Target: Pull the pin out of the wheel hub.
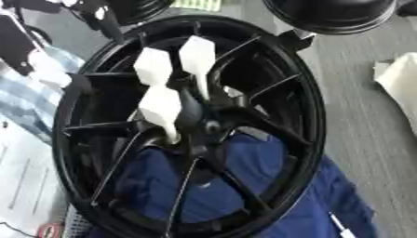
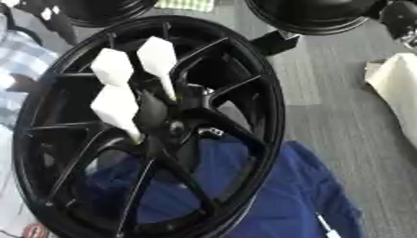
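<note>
In the left eye view, the wheel hub (image 1: 191, 125) fills my frame, lying over a blue cloth (image 1: 244, 186). Three white pins (image 1: 163, 109) stand in its centre, heads splayed up and left of the bore. My left hand shows at the top left, its fingers apart. I judge the pull has not begun. I'd take one pin by its wide head and draw it along its own shaft, not sideways against the spokes.

In the right eye view, the pins (image 2: 118, 109) sit close together, so fingers must slip between heads. Open room lies right of the hub on grey floor (image 2: 326, 116); another dark wheel (image 2: 313, 16) crowds just above the rim.
</note>
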`<control>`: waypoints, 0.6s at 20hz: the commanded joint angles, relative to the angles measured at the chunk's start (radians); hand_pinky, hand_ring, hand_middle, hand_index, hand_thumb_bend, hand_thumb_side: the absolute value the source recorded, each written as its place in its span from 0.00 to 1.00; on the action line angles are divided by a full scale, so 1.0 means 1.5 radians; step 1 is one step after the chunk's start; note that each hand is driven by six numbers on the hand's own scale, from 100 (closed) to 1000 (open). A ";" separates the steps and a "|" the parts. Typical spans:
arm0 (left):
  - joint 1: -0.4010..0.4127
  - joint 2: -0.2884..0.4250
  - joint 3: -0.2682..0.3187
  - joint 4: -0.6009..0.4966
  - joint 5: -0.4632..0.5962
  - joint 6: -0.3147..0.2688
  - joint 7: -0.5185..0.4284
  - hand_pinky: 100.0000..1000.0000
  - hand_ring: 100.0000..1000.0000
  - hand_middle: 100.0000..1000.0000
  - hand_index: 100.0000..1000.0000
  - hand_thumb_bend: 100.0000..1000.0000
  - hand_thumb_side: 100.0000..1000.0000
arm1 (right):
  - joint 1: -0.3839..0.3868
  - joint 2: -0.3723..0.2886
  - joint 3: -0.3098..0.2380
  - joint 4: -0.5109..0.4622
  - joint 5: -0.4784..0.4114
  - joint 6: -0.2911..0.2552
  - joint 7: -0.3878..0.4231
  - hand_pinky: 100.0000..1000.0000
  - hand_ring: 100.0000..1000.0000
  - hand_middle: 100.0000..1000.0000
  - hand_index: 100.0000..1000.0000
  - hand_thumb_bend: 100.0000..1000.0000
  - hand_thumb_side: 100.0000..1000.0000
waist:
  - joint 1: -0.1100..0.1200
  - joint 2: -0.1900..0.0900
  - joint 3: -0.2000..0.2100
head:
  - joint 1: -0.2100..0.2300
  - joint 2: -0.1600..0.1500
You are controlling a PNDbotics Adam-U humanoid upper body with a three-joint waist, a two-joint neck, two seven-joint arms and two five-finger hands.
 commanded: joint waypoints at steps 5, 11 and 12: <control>-0.051 -0.031 -0.002 0.039 -0.026 0.030 0.001 0.83 0.80 0.73 0.81 0.41 0.26 | -0.006 -0.019 -0.003 -0.012 0.007 0.001 0.003 0.94 0.77 0.61 0.77 0.00 0.23 | -0.003 -0.015 0.000 | 0.003 -0.011; -0.068 -0.050 -0.001 0.052 -0.040 0.037 0.001 0.83 0.80 0.73 0.81 0.38 0.24 | -0.005 -0.017 -0.003 -0.012 0.009 0.003 0.003 0.94 0.77 0.61 0.77 0.00 0.23 | -0.003 -0.015 0.000 | 0.005 -0.009; -0.070 -0.054 -0.001 0.055 -0.040 0.039 0.001 0.83 0.80 0.73 0.81 0.38 0.24 | -0.006 -0.016 -0.003 -0.012 0.009 0.003 0.003 0.94 0.77 0.61 0.77 0.00 0.23 | -0.003 -0.014 0.000 | 0.005 -0.010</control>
